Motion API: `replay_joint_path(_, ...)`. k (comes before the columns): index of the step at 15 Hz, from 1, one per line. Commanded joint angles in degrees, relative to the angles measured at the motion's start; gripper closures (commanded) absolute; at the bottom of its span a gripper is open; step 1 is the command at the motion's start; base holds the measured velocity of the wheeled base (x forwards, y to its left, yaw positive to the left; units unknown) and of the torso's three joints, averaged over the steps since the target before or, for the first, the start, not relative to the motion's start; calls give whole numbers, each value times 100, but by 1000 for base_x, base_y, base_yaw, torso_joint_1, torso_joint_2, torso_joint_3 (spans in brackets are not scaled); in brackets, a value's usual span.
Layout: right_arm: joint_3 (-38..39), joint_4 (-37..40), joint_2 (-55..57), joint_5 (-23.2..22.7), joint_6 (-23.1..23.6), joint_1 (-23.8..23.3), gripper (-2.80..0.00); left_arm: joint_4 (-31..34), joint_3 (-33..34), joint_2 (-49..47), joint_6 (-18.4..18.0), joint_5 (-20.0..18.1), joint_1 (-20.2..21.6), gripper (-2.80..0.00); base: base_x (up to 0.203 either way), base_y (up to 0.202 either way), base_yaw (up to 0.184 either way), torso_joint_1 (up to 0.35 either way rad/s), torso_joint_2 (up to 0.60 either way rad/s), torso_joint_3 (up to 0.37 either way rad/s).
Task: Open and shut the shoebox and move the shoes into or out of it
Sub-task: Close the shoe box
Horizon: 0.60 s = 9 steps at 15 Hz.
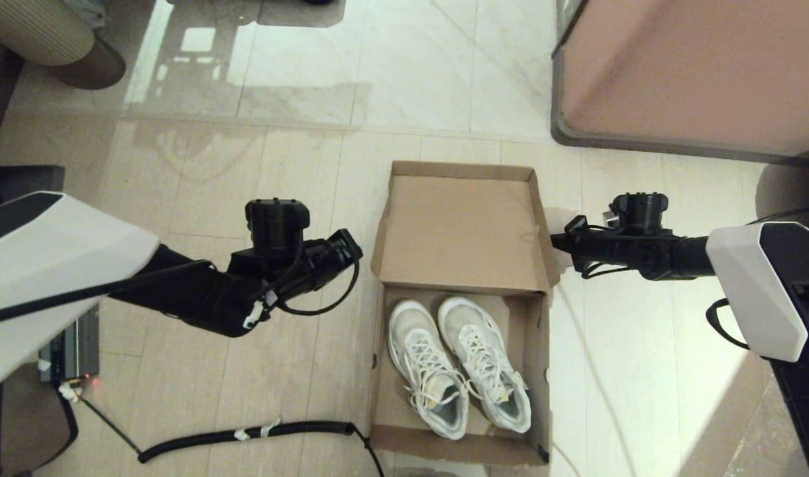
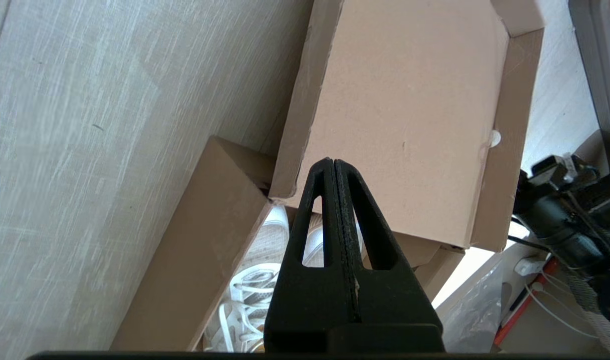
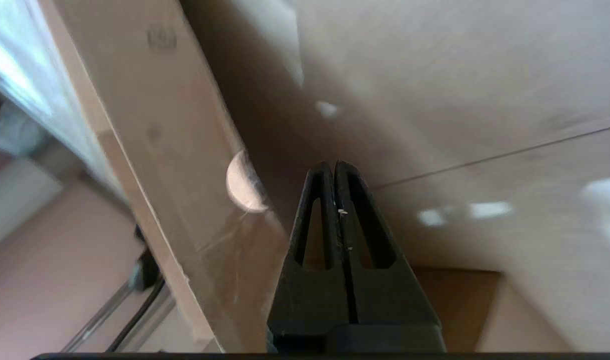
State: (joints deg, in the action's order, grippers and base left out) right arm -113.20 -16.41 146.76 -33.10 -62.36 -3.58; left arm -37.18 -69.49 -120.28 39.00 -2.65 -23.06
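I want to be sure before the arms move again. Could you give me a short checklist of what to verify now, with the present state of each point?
1. Shoebox lid open: ok.
2. Both shoes inside, side by side: ok.
3. Left gripper shut, empty, beside the lid: ok.
4. Right gripper shut, empty, at the lid's other edge: ok.
5. Right gripper touching the lid: cannot tell.
6. Black cable clear of the box: not ok, it reaches the corner.

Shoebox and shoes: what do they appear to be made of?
The shoebox looks like plain brown cardboard with a matte, unprinted finish; raw, slightly ragged edges show on its open lid. The shoes look like white woven mesh fabric uppers with white cord laces; a fine weave texture is visible. The sole material cannot be judged from these views.
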Motion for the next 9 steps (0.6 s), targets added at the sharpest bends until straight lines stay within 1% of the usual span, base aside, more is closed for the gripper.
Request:
replay_joint_path(1, 0, -242, 109, -48, -326, 7, 0, -35, 33, 84, 29, 1, -14, 0, 0, 0, 0, 0, 0, 0)
replay_joint_path(2, 0, -366, 135, -101, -591, 7, 0, -35, 59, 93, 29, 1, -14, 0, 0, 0, 0, 0, 0, 0)
replay_joint_path(3, 0, -597, 185, -254, -859, 7, 0, -35, 124, 116, 26, 8, -19, 0, 0, 0, 0, 0, 0, 0)
replay_joint_path(4, 0, -788, 259, -325, -972, 7, 0, -35, 171, 145, 23, 10, -23, 0, 0, 0, 0, 0, 0, 0)
replay_joint_path(9, 0, -881, 389, -399, -1006, 60, 0, -35, 217, 190, 20, 10, -32, 0, 0, 0, 0, 0, 0, 0)
